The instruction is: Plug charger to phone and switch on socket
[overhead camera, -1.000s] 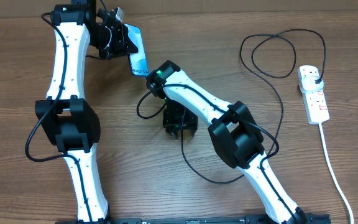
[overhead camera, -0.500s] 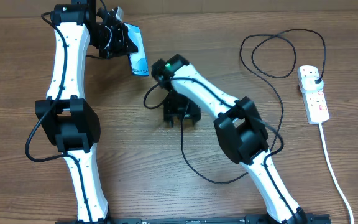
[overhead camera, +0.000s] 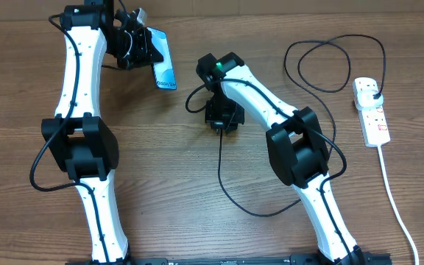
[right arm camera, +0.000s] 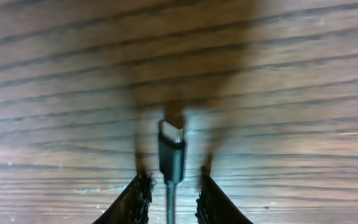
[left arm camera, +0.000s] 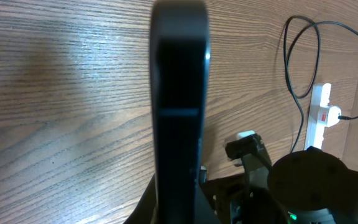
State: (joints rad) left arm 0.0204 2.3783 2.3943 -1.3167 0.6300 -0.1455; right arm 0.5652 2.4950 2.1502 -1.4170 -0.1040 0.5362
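— What fills the middle?
— The phone (left arm camera: 179, 93), seen edge-on. It is a dark, blurred slab running from the top edge to the bottom.
— And behind it?
— Wood-grain worktop (left arm camera: 61, 93), on both sides of the phone.
— Anything right of the phone?
— A thin black cable (left arm camera: 287, 59) loops down from the top, well apart from the phone. Just beyond its lower stretch, further right, lies the white strip (left arm camera: 321, 109) with red marks. A thin black line leaves it rightward.
— Lower down?
— Right of the phone's foot is a rounded black arm (left arm camera: 309, 186). A small white patch (left arm camera: 247, 134) sits on the part nearest the phone, and a green glow (left arm camera: 294, 218) shows at the bottom edge.
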